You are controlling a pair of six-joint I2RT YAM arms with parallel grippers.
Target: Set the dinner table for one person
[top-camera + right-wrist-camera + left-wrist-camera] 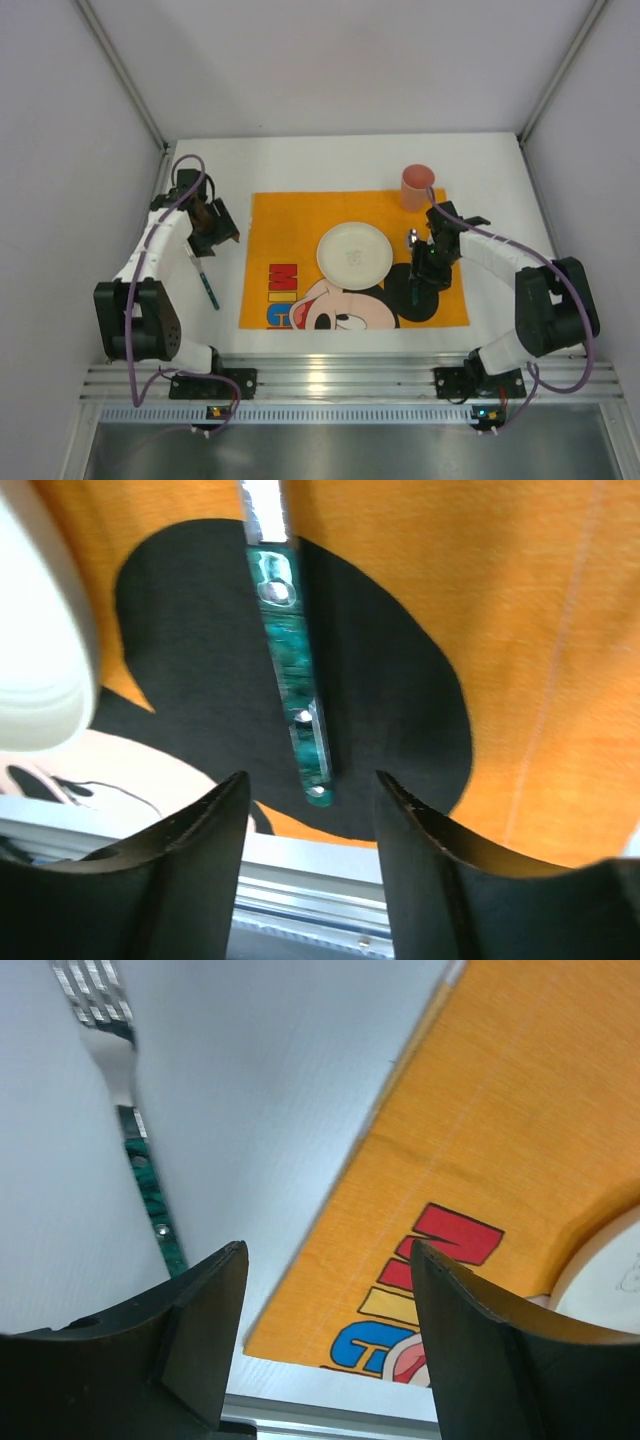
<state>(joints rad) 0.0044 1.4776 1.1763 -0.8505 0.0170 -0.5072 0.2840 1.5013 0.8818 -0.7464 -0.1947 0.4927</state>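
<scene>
The white dinner table [300, 160] carries an orange cartoon-mouse placemat [290, 215]. A white plate [354, 254] sits at the placemat's middle and a pink cup [417, 187] stands at its far right corner. A green-handled spoon [412, 240] lies right of the plate. My right gripper [425, 272] is open and empty just above the spoon's handle [295, 690], with the jaws straddling its end. A green-handled fork [207, 283] lies on the table left of the placemat. My left gripper [204, 240] is open and empty above the fork's tines end, and the fork [120, 1060] shows at its left.
The silver aluminium rail [330, 375] runs along the near edge, and in the right wrist view [310, 880] it shows just past the spoon handle. Grey enclosure walls stand left, right and behind. The plate's rim [40, 660] is close on the right gripper's left.
</scene>
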